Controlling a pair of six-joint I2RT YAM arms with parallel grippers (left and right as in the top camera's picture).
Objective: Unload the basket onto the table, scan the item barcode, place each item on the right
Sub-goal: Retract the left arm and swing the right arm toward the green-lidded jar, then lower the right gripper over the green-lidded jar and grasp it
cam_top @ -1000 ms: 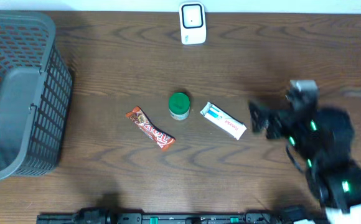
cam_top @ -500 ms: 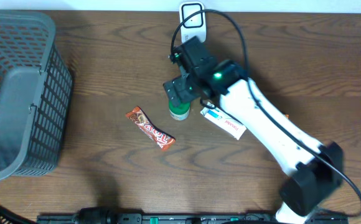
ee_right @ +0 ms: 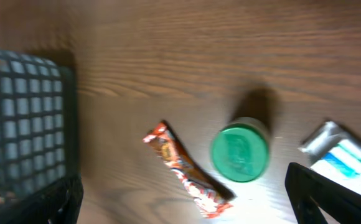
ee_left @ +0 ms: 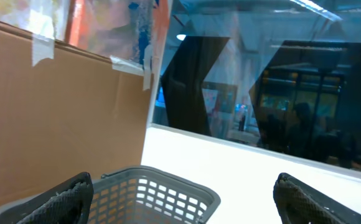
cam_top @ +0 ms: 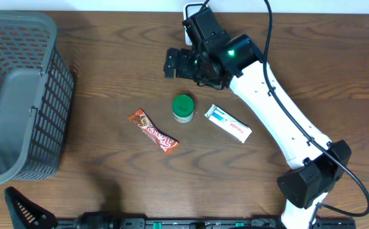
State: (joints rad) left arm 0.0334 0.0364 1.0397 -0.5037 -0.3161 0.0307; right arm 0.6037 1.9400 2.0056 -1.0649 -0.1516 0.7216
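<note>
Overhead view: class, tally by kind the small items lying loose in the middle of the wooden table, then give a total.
Red-orange foil snack bar: 1
Green-lidded round jar: 1
White-and-blue flat packet: 1
Total: 3

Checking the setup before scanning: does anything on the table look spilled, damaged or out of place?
Nothing stands out: the snack bar, green-lidded jar and white packet lie apart in a row, jar upright, nothing spilled.

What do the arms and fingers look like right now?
The right arm has white links, black joints and wrist, a green light glowing near the wrist, a black cable looping alongside. The right fingers are black. Only the left fingers show otherwise: black, rough-textured.
</note>
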